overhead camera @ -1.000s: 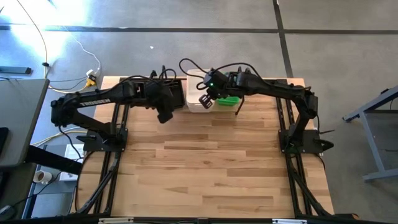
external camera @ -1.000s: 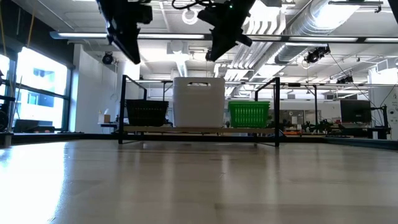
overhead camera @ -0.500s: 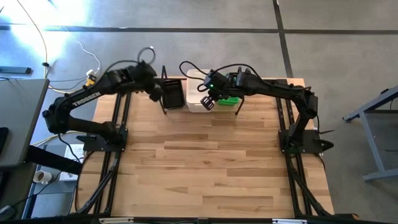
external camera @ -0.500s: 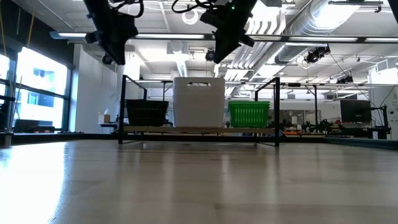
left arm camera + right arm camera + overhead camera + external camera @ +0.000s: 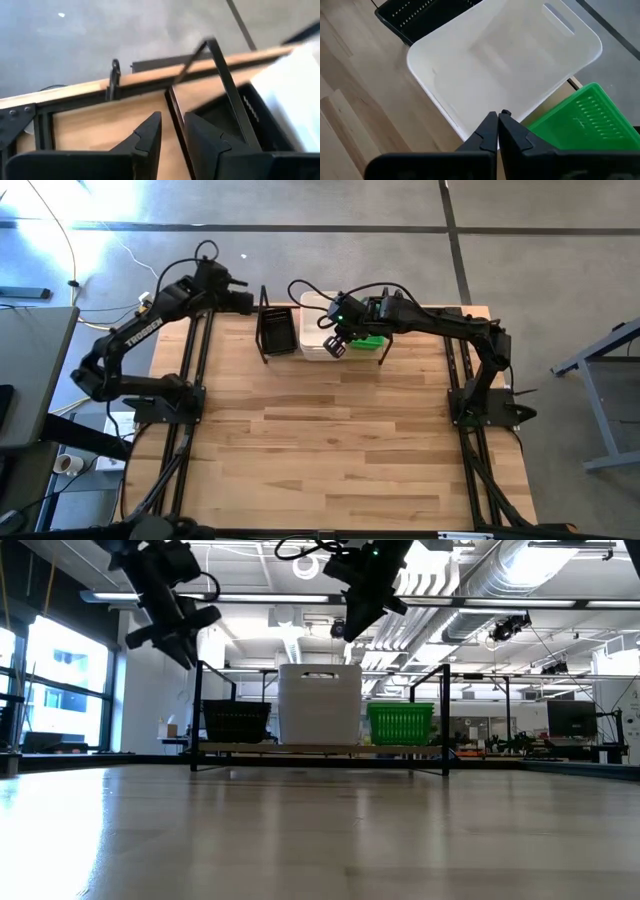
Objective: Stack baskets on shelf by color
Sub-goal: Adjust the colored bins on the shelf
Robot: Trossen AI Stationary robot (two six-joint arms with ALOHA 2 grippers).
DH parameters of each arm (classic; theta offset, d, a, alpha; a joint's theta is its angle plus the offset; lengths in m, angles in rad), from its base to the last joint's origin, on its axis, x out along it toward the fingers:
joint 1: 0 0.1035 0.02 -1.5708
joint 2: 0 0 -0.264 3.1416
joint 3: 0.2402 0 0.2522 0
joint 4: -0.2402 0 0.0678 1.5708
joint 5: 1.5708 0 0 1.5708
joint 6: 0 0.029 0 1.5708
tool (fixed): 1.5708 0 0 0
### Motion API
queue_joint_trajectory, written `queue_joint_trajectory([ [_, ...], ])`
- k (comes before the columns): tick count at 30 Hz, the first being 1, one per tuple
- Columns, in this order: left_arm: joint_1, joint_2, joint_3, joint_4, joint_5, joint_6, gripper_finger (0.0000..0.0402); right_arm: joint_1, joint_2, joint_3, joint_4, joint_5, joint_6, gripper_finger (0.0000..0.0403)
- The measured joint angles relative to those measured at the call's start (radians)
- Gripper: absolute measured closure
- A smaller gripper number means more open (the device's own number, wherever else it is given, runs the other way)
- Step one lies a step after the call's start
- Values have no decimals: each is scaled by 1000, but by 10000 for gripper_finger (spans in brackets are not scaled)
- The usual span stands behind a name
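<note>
My right end effector (image 5: 333,343), closed and empty, hovers directly above the white basket (image 5: 316,335); left end effector (image 5: 172,132) part-open, empty, farther off.

Pale planked wood table (image 5: 330,440) with soft sheen, smooth white plastic basket (image 5: 505,70), slotted green plastic basket (image 5: 585,117), thin black metal shelf (image 5: 320,748)

Baskets: black (image 5: 275,331), white (image 5: 314,332), green (image 5: 366,340); table (image 5: 330,440) light wood
</note>
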Motion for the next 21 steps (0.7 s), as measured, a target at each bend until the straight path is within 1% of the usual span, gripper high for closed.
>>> queue_joint_trajectory([
  [4,34,39,0,37,4,-39,326,0,0,0,0,0,0,403],
  [11,71,189,0,110,21,-129,326,0,0,0,0,-2,-18,403],
  [13,90,220,4,129,80,-179,326,0,0,0,0,-3,-19,403],
  [17,120,279,6,144,248,-246,326,0,0,0,1,-3,-37,403],
  [19,129,304,6,148,302,-271,326,0,0,0,0,-3,-45,403],
  [21,142,329,6,149,329,-293,326,0,0,0,0,-3,-45,403],
])
